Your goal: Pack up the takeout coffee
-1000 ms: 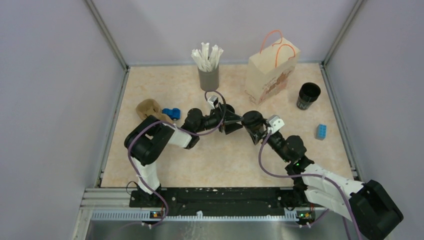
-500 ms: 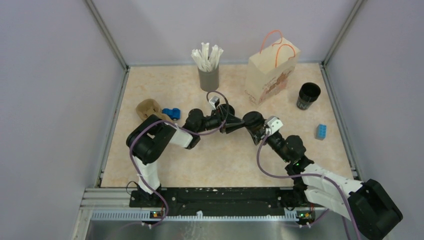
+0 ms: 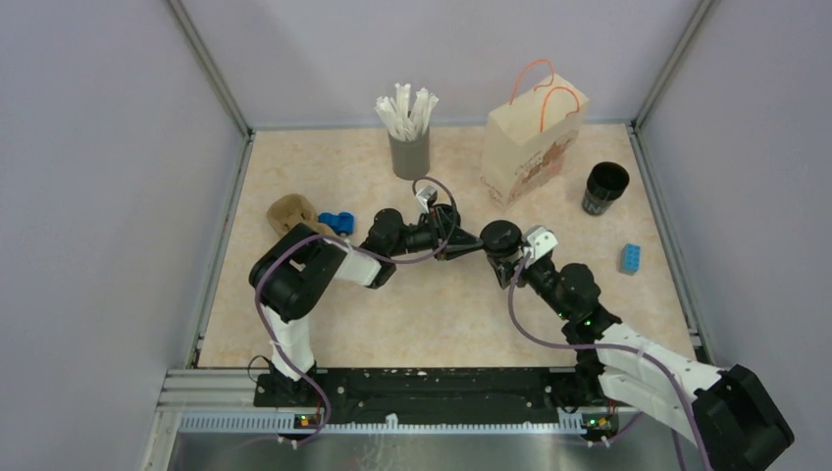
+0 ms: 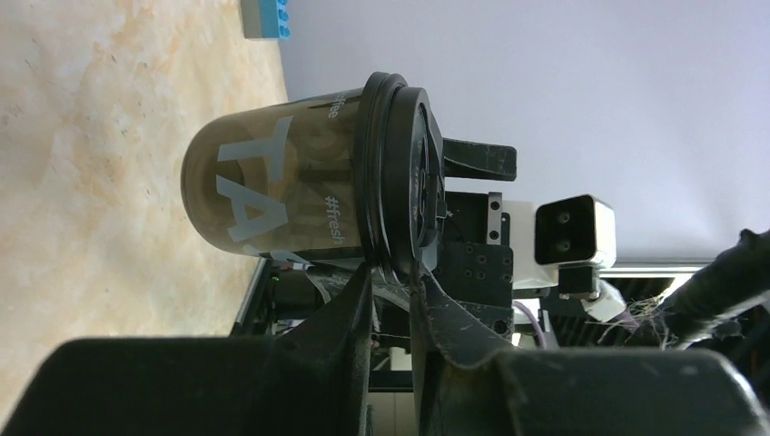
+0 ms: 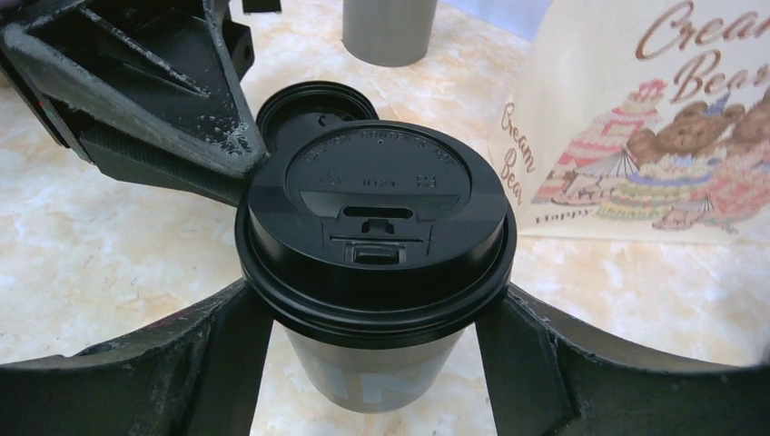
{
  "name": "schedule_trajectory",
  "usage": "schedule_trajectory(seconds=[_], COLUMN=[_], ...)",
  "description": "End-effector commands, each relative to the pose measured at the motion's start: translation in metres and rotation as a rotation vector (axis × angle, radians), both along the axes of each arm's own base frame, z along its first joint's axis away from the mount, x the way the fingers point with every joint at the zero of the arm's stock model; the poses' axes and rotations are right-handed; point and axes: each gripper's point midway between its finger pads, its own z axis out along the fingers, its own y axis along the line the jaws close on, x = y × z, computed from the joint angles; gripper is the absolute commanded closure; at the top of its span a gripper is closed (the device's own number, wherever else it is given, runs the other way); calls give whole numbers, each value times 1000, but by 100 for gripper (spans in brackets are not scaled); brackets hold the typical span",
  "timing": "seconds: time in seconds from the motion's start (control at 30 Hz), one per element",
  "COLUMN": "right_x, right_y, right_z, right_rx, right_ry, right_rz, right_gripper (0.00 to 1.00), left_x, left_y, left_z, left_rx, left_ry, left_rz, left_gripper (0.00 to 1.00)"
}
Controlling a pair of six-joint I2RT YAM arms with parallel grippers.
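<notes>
L gripper (image 4: 393,282): clenched on the lid (image 5: 377,191) rim of the takeout coffee (image 5: 377,368), fingertips astride rim. Takeout coffee: upright, lid on, near table (image 3: 412,324) ctr, between both grippers. R gripper (image 5: 374,300): fingers flank wall just under lid; grasping or released, can't tell.

Left pincer (image 4: 392,282) narrowed; right pincer (image 5: 375,313) spread wide; both face each other closely.

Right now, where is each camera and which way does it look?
Top: above and behind, looking down at the table; left arm and right arm show.
Left wrist: beside the cup, facing its side; left fingers show.
Right wrist: above the cup, looking down on its lid; right fingers show.
All see the cup.
</notes>
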Motion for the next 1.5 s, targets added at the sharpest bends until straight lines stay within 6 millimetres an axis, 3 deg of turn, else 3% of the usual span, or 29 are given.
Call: schedule_trajectory(seconds=[0.0,0.17,0.3,0.5,0.7,0.9,1.23,1.37,1.47], right_x=[-5,-8,-14,-5,7,7,1,4,8], right_y=[2,-21,-21,-13,-18,-23,-30,-31,-16], right_z=[8,5,-2,3,-28,-35,-29,-12,3], right_rx=[30,82,96,155,145,146,160,172,146], right_ry=[76,191,207,167,273,268,337,325,327], right_rz=[-1,-141,-130,-123,-221,-243,-287,-302,-227], right_gripper=[25,23,25,28,23,20,18,19,20], left_x=[9,16,17,14,24,23,26,24,23], left_y=[-8,-14,-23,-30,-30,-31,-29,-26,-19], left_z=[22,15,9,4,-20,-36,-46,-34,-22], left_rx=[2,33,48,45,145,125,145,162,196], left_ry=[-163,-199,-222,-233,-286,-313,-339,-384,-421], left_rz=[17,18,-3,-16,-5,-27,-26,-33,-8], left_gripper=[78,78,78,78,78,79,79,74,71])
